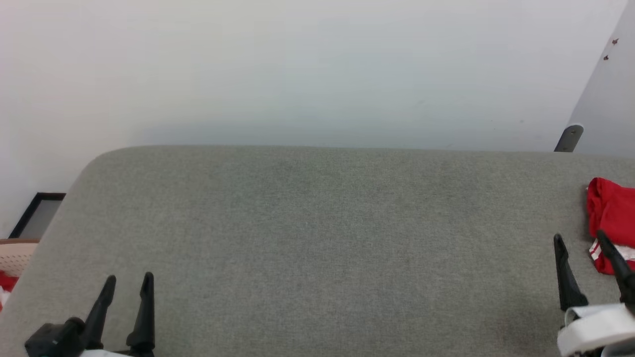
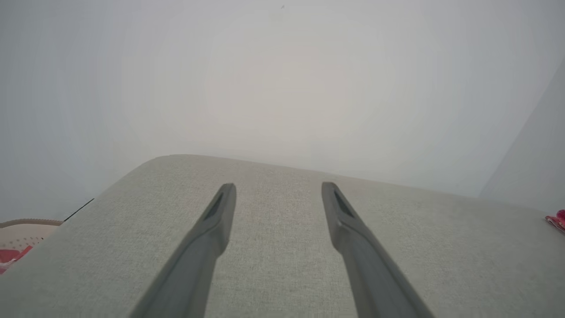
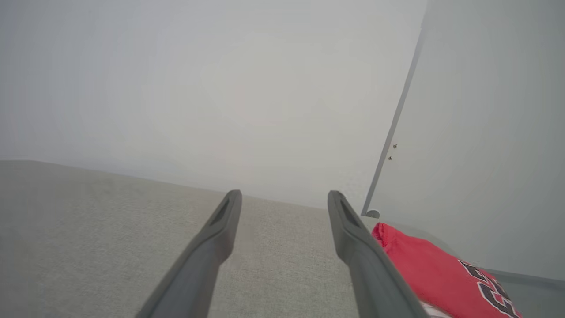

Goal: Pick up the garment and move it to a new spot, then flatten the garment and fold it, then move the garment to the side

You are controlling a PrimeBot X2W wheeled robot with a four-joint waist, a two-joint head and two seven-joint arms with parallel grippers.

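The garment (image 1: 612, 215) is a red shirt with white striped trim, lying folded at the right edge of the grey padded surface (image 1: 317, 238). In the right wrist view the garment (image 3: 435, 271) shows black white-outlined print on its red cloth. My right gripper (image 1: 583, 242) stands open just left of it, its right finger crossing in front of the trim. Between the right gripper's (image 3: 284, 198) fingers there is only bare grey surface. My left gripper (image 1: 129, 282) is open and empty at the lower left, and the left wrist view shows that gripper (image 2: 278, 190) over bare surface.
A beige perforated basket (image 1: 15, 255) with red-and-white cloth sits past the surface's left edge, beside a dark-framed panel (image 1: 37, 213). A pale wall runs behind the surface. A light board with a metal fitting (image 1: 570, 136) stands at the far right corner.
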